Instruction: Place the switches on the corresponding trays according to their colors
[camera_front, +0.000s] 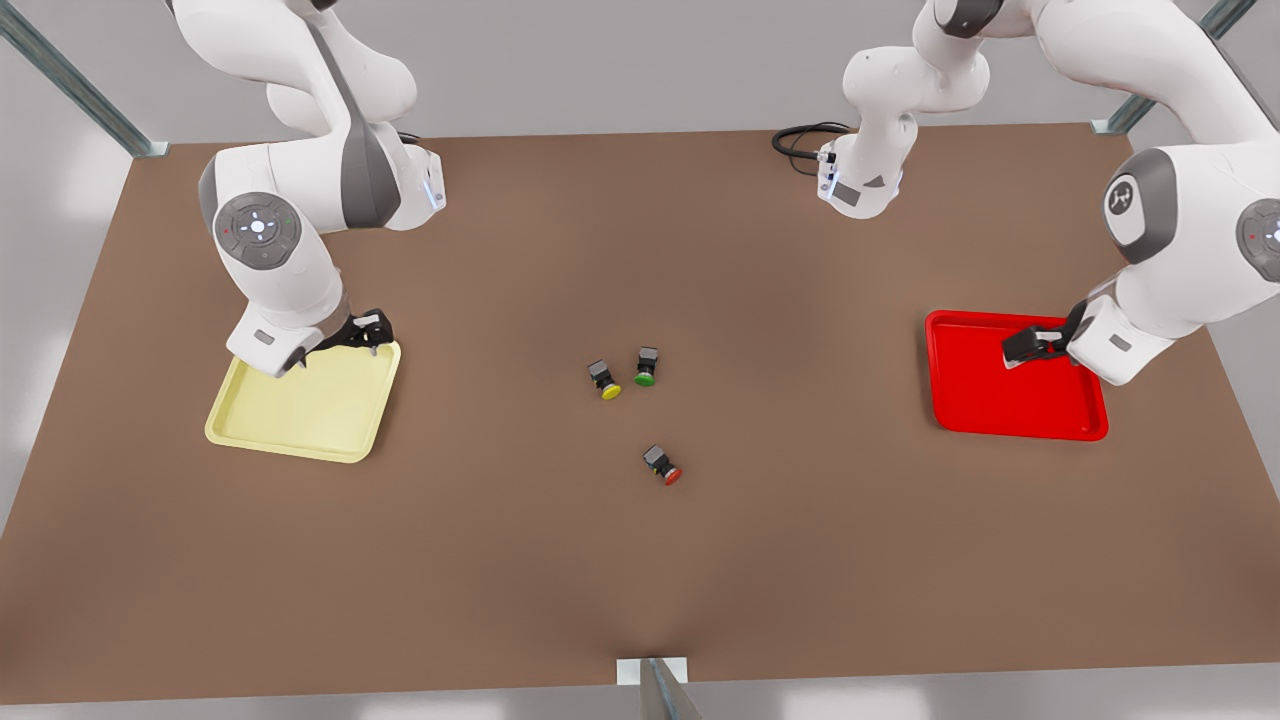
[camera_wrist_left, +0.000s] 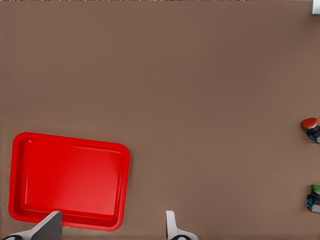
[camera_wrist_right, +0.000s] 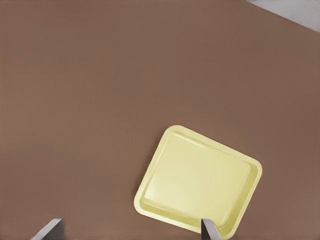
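Observation:
The yellow-capped switch (camera_front: 605, 381) and the red-capped switch (camera_front: 662, 465) lie on the brown table near its middle. The pale yellow tray (camera_front: 300, 420) (camera_wrist_right: 200, 185) is at the front view's left, with my right gripper (camera_front: 345, 335) (camera_wrist_right: 129, 227) open above its far edge and holding nothing. At the front view's right, the red tray (camera_front: 1000, 410) (camera_wrist_left: 70, 175) sits under my left gripper (camera_front: 1030, 347) (camera_wrist_left: 110, 225), also open with nothing between its fingers. The left wrist view catches the red switch (camera_wrist_left: 311, 129) far off.
A green-capped switch (camera_front: 646, 367) (camera_wrist_left: 314, 197) lies close beside the yellow one. A black cable (camera_front: 800, 140) loops at the table's far edge. Bare brown table (camera_front: 640, 560) stretches between the trays and toward the front edge.

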